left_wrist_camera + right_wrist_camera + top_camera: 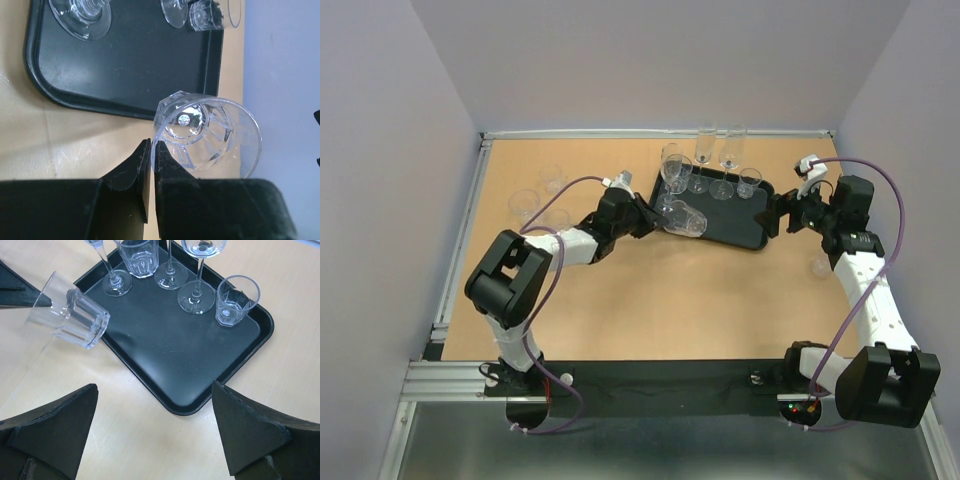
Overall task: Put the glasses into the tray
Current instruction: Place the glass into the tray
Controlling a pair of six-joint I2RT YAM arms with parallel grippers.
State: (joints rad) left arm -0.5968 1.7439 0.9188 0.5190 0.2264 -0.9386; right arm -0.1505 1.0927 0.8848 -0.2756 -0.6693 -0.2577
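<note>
My left jaws clench the tilted tumbler (205,135) over the tray (125,65) at its eight o'clock edge; thin pinch, I fear slipping. Right jaws released.

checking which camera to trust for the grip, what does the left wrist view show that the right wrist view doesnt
Only the left wrist: the left gripper close up, both fingers closed on the wall of the clear faceted tumbler, which is tilted. Only the right wrist: the right gripper wide open and empty, and nearly the whole flat black rectangular tray with five clear glasses upright on it, three stemmed. Both: that tumbler at the tray's edge and some glass bases on the tray.
</note>
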